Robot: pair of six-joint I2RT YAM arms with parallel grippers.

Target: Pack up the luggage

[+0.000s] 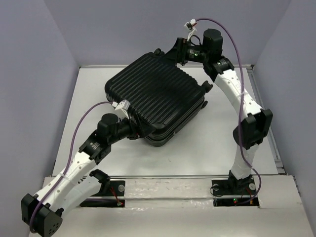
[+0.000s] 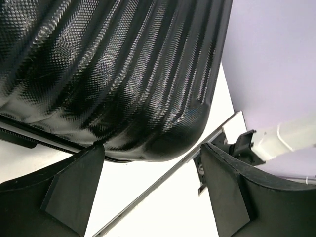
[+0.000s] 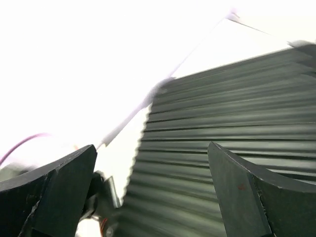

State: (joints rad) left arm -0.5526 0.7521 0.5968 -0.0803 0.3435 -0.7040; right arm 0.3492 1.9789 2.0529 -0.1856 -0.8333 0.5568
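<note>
The luggage [image 1: 153, 96] is a black ribbed hard-shell suitcase. It lies closed on the white table, turned at an angle. My left gripper [image 1: 140, 129] is at its near-left corner. In the left wrist view the gripper [image 2: 153, 187] is open and empty, and the suitcase's rounded corner [image 2: 123, 74] sits just above the gap between the fingers. My right gripper [image 1: 174, 49] is at the far corner. In the right wrist view it [image 3: 153, 187] is open, with the ribbed shell [image 3: 222, 148] between and beyond the fingers. I cannot tell whether either gripper touches the shell.
The white table [image 1: 207, 148] is boxed in by purple walls [image 1: 29, 74] on three sides. A metal rail [image 2: 163, 182] runs along the table's edge. The right arm [image 1: 247, 113] arches over the table's right side. Caster wheels [image 1: 207, 86] stick out at the suitcase's right corner.
</note>
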